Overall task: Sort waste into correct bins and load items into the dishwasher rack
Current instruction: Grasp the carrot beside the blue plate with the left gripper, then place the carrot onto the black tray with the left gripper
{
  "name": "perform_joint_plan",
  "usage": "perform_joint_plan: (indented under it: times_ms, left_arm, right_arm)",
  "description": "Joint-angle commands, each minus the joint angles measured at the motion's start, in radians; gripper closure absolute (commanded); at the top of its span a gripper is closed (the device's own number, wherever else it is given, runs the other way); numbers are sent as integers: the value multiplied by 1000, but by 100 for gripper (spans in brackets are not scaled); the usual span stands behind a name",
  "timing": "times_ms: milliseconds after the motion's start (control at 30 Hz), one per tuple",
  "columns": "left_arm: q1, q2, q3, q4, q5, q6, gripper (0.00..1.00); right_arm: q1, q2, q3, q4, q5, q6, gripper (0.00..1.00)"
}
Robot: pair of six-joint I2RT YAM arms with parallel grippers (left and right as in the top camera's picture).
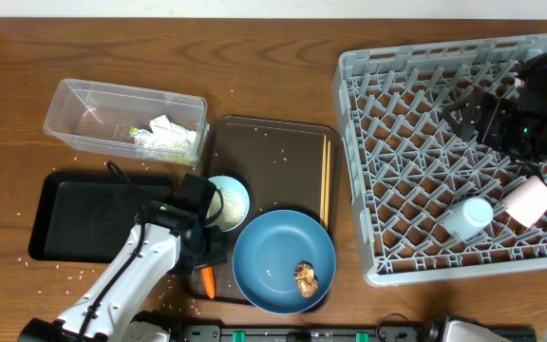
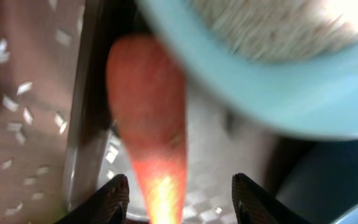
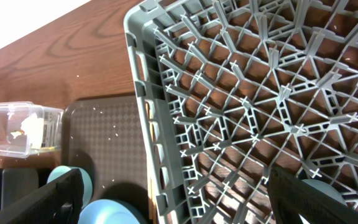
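An orange carrot piece [image 2: 148,118] lies on the serving tray just inside its edge, between the spread fingertips [image 2: 114,199] of my left gripper [image 2: 180,199], which is open and not touching it. Overhead, the left gripper [image 1: 202,256] hovers just above the carrot [image 1: 208,281]. A pale bowl [image 1: 228,202] holding rice sits beside it. The dark blue dish [image 1: 284,261] carries a brown lump [image 1: 305,278]. My right gripper [image 1: 465,122] hangs wide open over the grey rack [image 1: 416,95], empty. A light blue cup [image 1: 468,217] and a pink cup [image 1: 530,201] lie in the rack.
The clear tub [image 1: 84,109] holds crumpled paper [image 1: 171,133] and a green-yellow wrapper [image 1: 136,133]. A black tray [image 1: 74,223] sits below it. The brown serving tray [image 1: 273,157] has chopsticks [image 1: 326,185] along its right side. Rice grains [image 2: 17,102] litter the wood.
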Motion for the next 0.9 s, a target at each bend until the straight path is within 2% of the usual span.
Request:
perform_joint_plan:
  times_ms: [0, 300, 533, 633, 733, 867]
  left_arm:
    - [2, 10, -4, 9, 2, -44, 46]
    - [3, 60, -30, 38, 2, -79, 51]
    - [3, 71, -30, 53, -22, -86, 62]
    - [6, 87, -30, 57, -32, -87, 63]
    - [18, 92, -30, 57, -32, -87, 76]
    - [23, 90, -24, 48, -32, -80, 80]
  right_arm:
    - [6, 1, -5, 0, 3, -5, 12]
    - [6, 1, -5, -14, 3, -5, 13]
    - [6, 1, -5, -15, 3, -5, 13]
    - [6, 0, -5, -18, 3, -5, 13]
    - [6, 0, -5, -24, 3, -5, 14]
    - [6, 0, -5, -23, 3, -5, 13]
